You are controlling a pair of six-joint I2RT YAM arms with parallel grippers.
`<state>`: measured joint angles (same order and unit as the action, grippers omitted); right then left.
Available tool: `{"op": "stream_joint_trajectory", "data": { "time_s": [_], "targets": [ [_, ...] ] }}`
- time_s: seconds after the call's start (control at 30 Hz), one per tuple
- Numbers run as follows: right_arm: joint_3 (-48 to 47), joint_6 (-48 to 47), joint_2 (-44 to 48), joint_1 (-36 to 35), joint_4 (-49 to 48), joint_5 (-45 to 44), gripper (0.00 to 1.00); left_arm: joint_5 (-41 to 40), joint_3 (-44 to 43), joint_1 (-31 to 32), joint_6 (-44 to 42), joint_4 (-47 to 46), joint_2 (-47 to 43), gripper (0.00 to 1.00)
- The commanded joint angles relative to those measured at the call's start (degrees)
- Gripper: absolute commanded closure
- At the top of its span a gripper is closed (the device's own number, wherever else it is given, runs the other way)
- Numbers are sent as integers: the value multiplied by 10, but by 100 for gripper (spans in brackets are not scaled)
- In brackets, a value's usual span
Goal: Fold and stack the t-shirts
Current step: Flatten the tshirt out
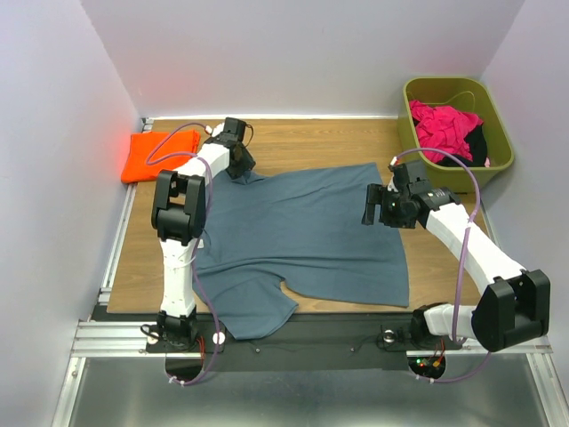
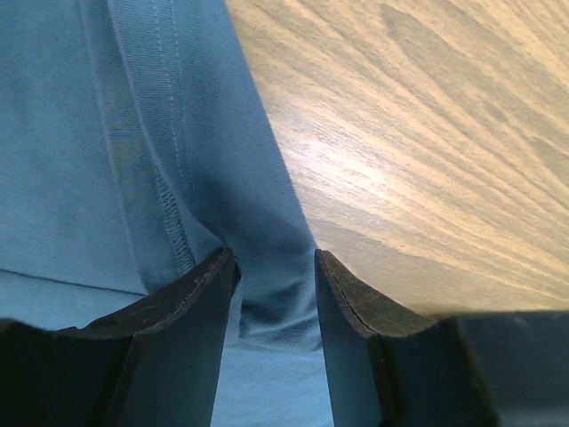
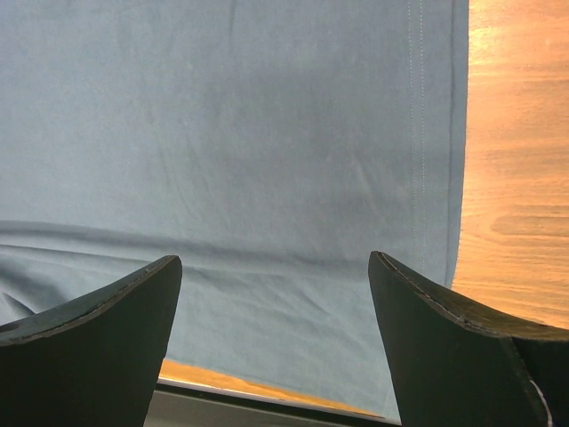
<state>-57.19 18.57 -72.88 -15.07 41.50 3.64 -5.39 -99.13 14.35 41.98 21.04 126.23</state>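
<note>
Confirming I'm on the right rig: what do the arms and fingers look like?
The left arm and right arm have white links and black joint housings, with a lilac cable looping along each. The fingers are matte black wedges with worn edges. Small red and green lights glow at the right arm's base.

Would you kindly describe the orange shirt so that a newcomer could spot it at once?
Start at the wooden table and go to its far left corner, by the wall. There lies the orange t-shirt, folded small, unlike the blue-grey t-shirt spread across the middle and the pink cloth in the green bin.
</note>
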Motion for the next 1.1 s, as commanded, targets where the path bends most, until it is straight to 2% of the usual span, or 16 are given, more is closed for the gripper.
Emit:
{"op": "stream_joint_trajectory", "data": {
  "time_s": [0.0, 0.57, 0.8, 1.0, 1.07],
  "targets": [
    [-5, -8, 12, -2, -21, -7, 8, -34, 9, 2, -15, 21, -48, 48],
    [-3, -7, 5, -2, -21, -9, 8, -68, 56, 2, -34, 32, -76, 49],
    [1, -7, 7, -2, -21, -11, 8, -69, 56, 4, -39, 30, -76, 63],
    [5, -6, 8, -2, -21, -10, 8, -73, 53, 8, -39, 31, -80, 63],
    [5, -7, 7, -2, -21, -9, 8, -74, 58, 9, -37, 31, -86, 58]
  ]
}}
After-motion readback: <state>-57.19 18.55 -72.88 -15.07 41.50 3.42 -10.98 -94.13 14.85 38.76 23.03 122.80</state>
